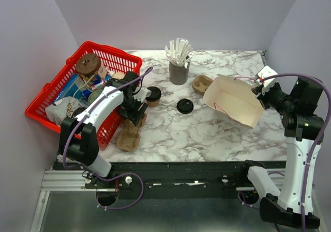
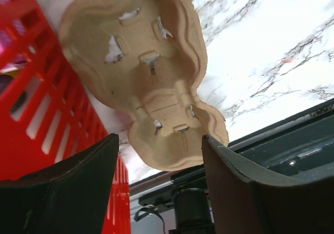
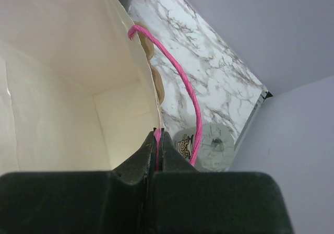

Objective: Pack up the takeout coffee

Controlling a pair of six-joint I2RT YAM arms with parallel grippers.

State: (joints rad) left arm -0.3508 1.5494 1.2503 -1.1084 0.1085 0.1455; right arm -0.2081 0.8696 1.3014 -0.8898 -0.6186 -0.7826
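Tan paper cup (image 1: 153, 98) stands upright toward the left edge of the marbled surface (image 1: 207, 133), just beside the left arm. Its top reads dark from overhead, as it is already capped with a black lid. A round black lid (image 1: 184, 105) lies flat near the middle of the surface, apart from the cup.

The left gripper (image 1: 136, 118) hangs spread wide and empty over a brown moulded-pulp carrier (image 1: 128, 136) near the left edge, beside the red basket (image 1: 111, 51). The wrist view shows the carrier's rough, fibrous wells between the two dark fingers. The right gripper (image 1: 257, 93) is clamped tight on the pink handle (image 3: 177, 72) and top edge of a white paper bag (image 1: 231, 100) near the right edge, with the bag's mouth tipped toward the centre.

The cup looks light and thin-walled and would likely buckle under a hard squeeze. A gentle hold around its middle, below the rolled rim, seems safest. The lid appears to be stiff, smooth plastic, thin and low against the surface, so it is probably slippery and best pinched across its raised edge.
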